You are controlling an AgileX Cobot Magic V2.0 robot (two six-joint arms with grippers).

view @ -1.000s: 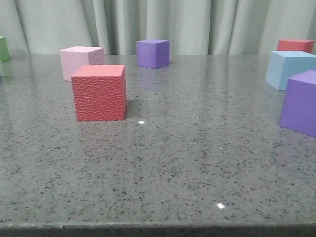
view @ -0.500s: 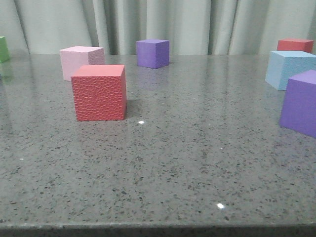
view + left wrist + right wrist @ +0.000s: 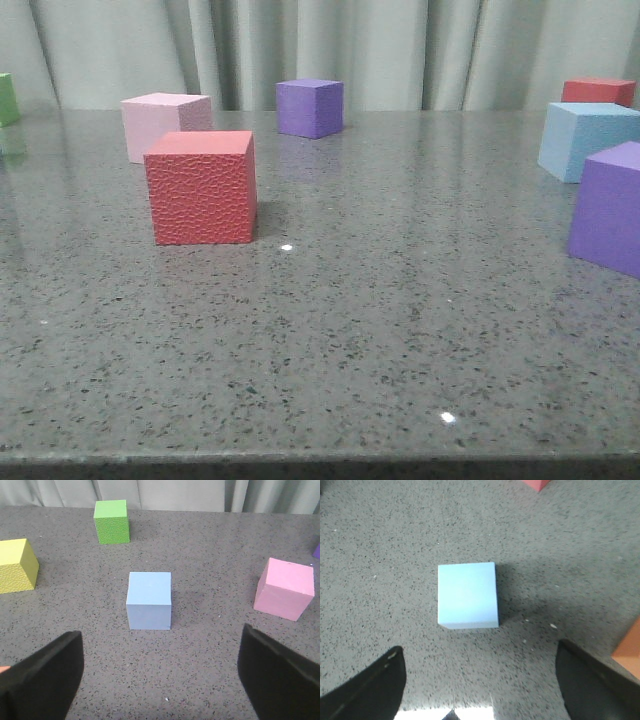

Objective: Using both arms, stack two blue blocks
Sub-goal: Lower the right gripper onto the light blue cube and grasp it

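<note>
Stacking not yet begun. Left claw [image 3: 160,680] gaping wide, facing one blue block [image 3: 149,600] at 12 o'clock; right claw [image 3: 480,690] wide, hanging over second blue block [image 3: 468,595]. Both blocks sitting apart on table [image 3: 400,320], unheld.

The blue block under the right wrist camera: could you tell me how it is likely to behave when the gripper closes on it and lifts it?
The blue block looks like matte foam, so it is probably light and slightly squashy. Its flat square faces should suit the open right gripper, and it seems unlikely to roll or tip. The matte surface suggests little slipping.
</note>
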